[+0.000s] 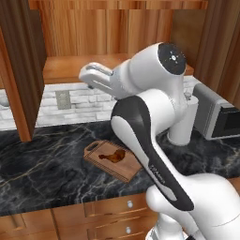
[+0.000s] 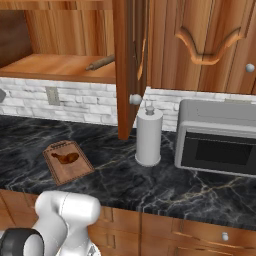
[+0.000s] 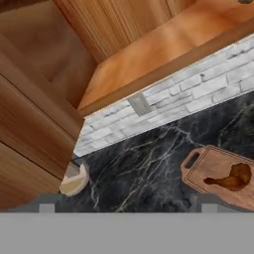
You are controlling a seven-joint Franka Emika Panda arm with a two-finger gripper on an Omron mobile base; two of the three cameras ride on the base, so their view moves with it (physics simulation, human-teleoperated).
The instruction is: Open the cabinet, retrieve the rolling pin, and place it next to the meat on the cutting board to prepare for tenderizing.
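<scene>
Cabinet: reddish-brown wooden wall cabinet (image 2: 75,65) stands with its doors swung open.
Rolling pin: slim light-brown wooden rolling pin (image 2: 100,62) lies on the cabinet's shelf.
Cutting board: flat brown wooden cutting board (image 1: 112,160) rests on the black marble counter (image 1: 42,168).
Meat: glossy brown drumstick (image 3: 232,177) lies on the board.
Gripper: fingers are wide open.
</scene>
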